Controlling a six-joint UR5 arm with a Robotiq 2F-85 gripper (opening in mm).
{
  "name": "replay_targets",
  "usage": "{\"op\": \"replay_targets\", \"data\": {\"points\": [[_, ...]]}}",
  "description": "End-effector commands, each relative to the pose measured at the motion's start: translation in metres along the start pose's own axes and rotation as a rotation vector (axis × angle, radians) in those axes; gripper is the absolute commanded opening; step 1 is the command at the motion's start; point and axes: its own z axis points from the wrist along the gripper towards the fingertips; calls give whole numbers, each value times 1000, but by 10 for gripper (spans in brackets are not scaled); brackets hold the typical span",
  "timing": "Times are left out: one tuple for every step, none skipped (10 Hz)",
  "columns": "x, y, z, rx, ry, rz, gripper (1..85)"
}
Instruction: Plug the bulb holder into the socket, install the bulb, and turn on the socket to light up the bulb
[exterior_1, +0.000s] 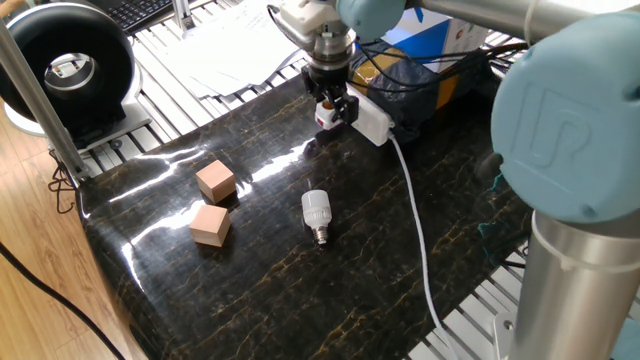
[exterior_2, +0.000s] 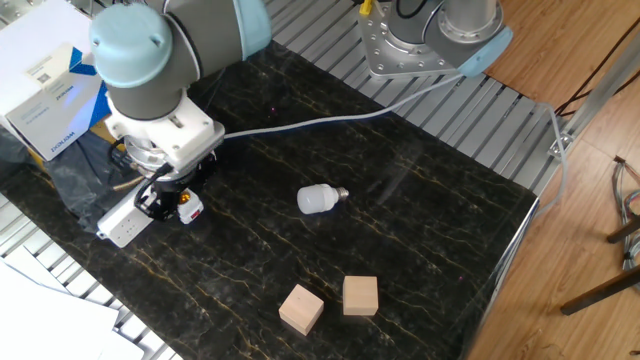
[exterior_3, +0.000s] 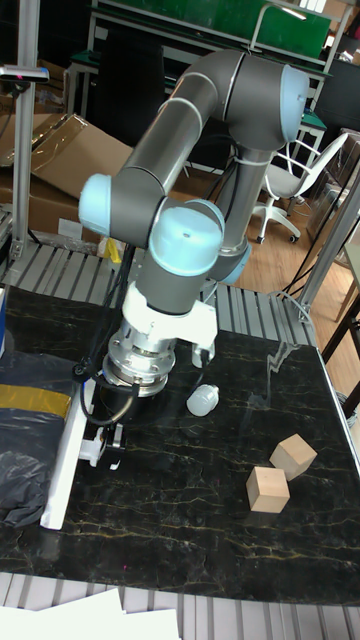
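My gripper (exterior_1: 329, 108) is shut on the bulb holder (exterior_1: 324, 117), a small white cube with an orange-brown opening (exterior_2: 188, 208). It holds the cube low over the table, right against the long side of the socket (exterior_1: 370, 121), a long white power strip (exterior_2: 124, 224) (exterior_3: 64, 466). Whether the holder's pins are in the socket is hidden by the fingers. The bulb (exterior_1: 316, 213) lies on its side on the dark marble table (exterior_1: 300, 290), apart from the gripper (exterior_2: 178, 203); it also shows as a white bulb (exterior_2: 318, 198) (exterior_3: 203, 400).
Two tan wooden blocks (exterior_1: 215, 181) (exterior_1: 210, 224) sit left of the bulb. The socket's white cable (exterior_1: 412, 205) runs across the table to its edge. A dark wrapped box with yellow tape (exterior_1: 430, 85) stands behind the socket. A black round device (exterior_1: 70, 60) is at the far left.
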Motion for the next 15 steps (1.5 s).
{"op": "replay_targets", "data": {"points": [[6,-7,-3,1,-45,-13,10],[8,-7,-2,2,-54,-16,10],[11,-8,0,7,-57,-24,10],[14,-11,1,16,-48,-25,10],[14,-11,2,18,-45,-25,10],[15,-13,4,26,-40,-27,27],[17,-16,6,35,-32,-35,83],[20,-18,7,42,-16,-35,103],[26,-20,7,48,8,-36,103],[25,-20,7,55,27,-36,117],[19,-23,0,90,87,-19,123],[4,-23,-13,112,150,4,143],[-19,-16,-21,91,162,35,310],[-34,-12,-14,65,102,39,427],[-31,-17,-6,46,52,-22,543]]}}
